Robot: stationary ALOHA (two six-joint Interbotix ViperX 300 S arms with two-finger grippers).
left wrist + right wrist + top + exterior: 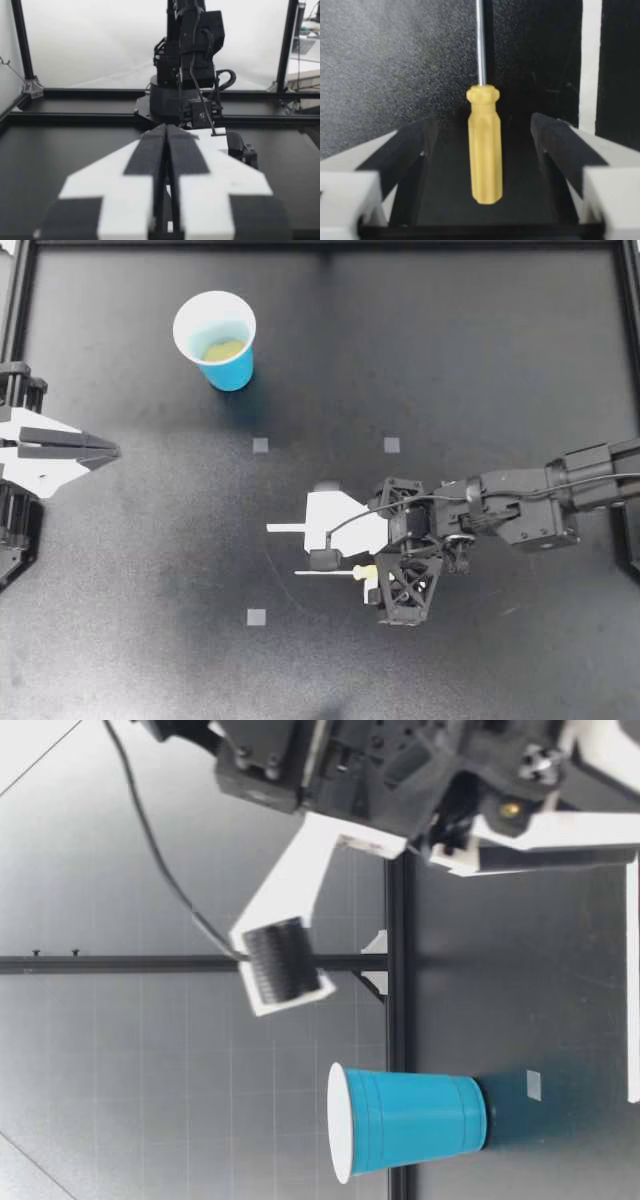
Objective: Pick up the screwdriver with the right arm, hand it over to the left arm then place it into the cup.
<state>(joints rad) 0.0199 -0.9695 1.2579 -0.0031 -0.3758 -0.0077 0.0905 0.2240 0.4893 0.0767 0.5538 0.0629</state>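
One screwdriver [338, 573] lying inside the spread right claw [325, 555], one blue cup [233, 371], left claw [106, 448] pressed together

— What does the dark bench [480, 360] carry otherwise?
— Three small grey squares [260, 445], flat on it. Two sit in a row, the third well apart from both.
— And around the bench?
— A black frame [320, 246] along its edges.

I am looking straight down at the cup [235, 368] from high overhead, while also facing its side from nearer, down low.
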